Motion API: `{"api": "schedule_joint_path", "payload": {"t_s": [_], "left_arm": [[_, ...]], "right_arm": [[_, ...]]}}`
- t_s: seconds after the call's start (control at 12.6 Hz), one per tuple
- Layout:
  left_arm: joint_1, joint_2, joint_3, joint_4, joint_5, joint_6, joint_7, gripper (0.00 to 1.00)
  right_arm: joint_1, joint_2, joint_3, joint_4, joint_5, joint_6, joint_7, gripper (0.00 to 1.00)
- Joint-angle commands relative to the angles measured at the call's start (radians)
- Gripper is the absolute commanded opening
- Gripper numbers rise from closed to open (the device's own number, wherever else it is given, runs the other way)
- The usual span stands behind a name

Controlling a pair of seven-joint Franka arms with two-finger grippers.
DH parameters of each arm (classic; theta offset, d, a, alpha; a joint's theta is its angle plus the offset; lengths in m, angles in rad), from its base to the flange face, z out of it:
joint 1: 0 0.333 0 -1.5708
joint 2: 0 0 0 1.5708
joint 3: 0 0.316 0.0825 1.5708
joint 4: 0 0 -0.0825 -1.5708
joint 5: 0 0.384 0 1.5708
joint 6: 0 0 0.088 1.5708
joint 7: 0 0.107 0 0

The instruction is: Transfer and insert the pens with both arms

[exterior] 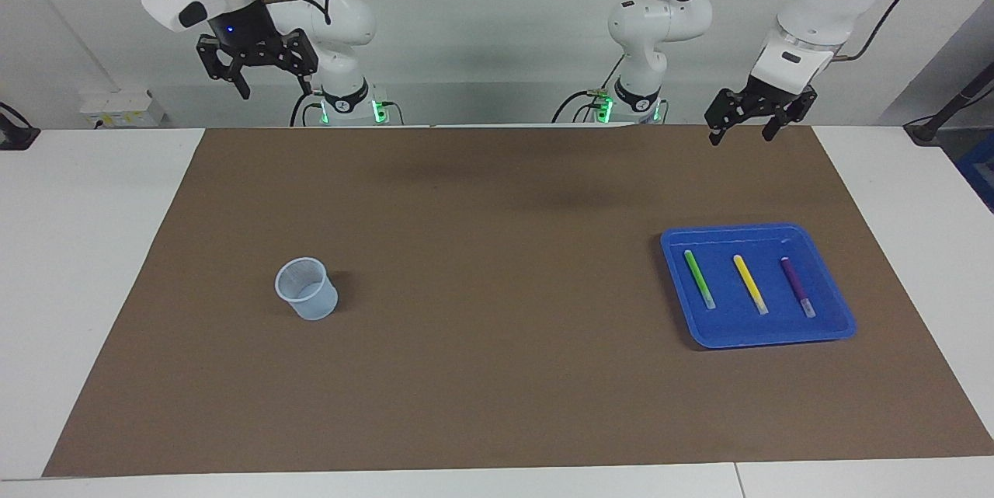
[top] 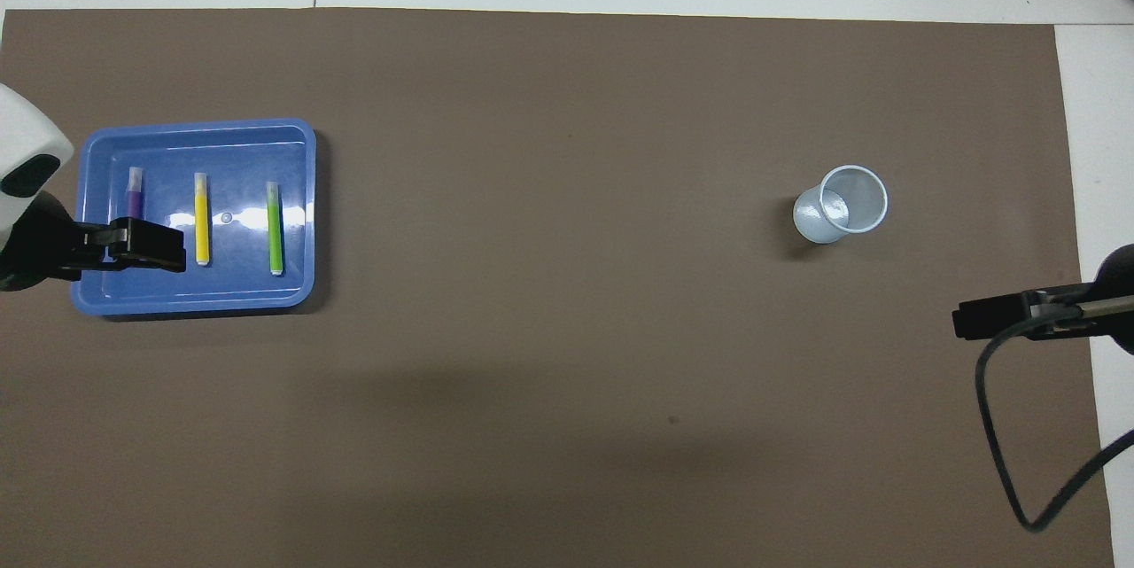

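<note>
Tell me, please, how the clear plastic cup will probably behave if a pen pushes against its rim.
The cup looks thin-walled and empty, so probably light; it may slide on the brown mat. It stands upright, narrower at the base, so it could tip.

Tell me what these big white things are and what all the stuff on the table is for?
They are two robot arms, each ending in a black claw called a gripper. One picture is taken from across the table, looking at the robots. The other is taken from high above them, looking down.

A brown mat covers the table. On it sits a blue tray with three pens lying side by side: the green pen, the yellow pen and the purple pen. Toward the right arm's end stands a clear cup, empty and upright.

Nothing is held. The left gripper hangs open in the air near the tray's end of the table. The right gripper hangs open too, high up at the cup's end.
</note>
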Motion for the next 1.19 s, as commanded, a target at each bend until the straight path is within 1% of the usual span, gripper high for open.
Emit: {"api": "schedule_joint_path", "payload": {"t_s": [0.0, 0.16, 0.32, 0.4, 0.48, 0.56, 0.64, 0.95, 1.11], "left_arm": [[0.008, -0.058, 0.011, -0.130, -0.011, 0.151, 0.004, 1.00], [0.037, -0.040, 0.013, -0.152, -0.011, 0.228, 0.063, 0.98], [0.040, -0.009, 0.013, -0.149, -0.011, 0.266, 0.080, 0.98], [0.042, 0.005, 0.013, -0.147, -0.012, 0.273, 0.082, 0.98], [0.046, 0.026, 0.015, -0.143, -0.044, 0.270, 0.077, 0.99], [0.068, 0.045, 0.016, -0.138, -0.104, 0.262, 0.070, 0.99], [0.077, 0.065, 0.016, -0.130, -0.113, 0.267, 0.068, 0.99], [0.077, 0.170, 0.022, -0.055, -0.100, 0.254, 0.067, 0.99], [0.076, 0.219, 0.021, -0.031, -0.087, 0.270, 0.067, 0.98]], "right_arm": [[-0.013, -0.042, 0.001, -0.049, 0.024, -0.006, -0.024, 1.00], [-0.007, -0.049, 0.001, -0.060, 0.024, -0.003, -0.024, 1.00], [-0.009, -0.049, 0.001, -0.060, 0.024, -0.007, -0.025, 1.00], [-0.012, -0.049, 0.001, -0.060, 0.024, -0.009, -0.028, 1.00], [-0.015, -0.049, 0.001, -0.057, 0.024, -0.011, -0.028, 1.00], [-0.016, -0.049, 0.001, -0.058, 0.023, -0.009, -0.028, 1.00], [-0.015, -0.049, 0.001, -0.058, 0.023, -0.005, -0.028, 1.00], [-0.007, -0.049, 0.001, -0.060, 0.023, 0.012, -0.033, 1.00], [-0.001, -0.049, 0.004, -0.060, 0.023, 0.012, -0.033, 1.00]]}}
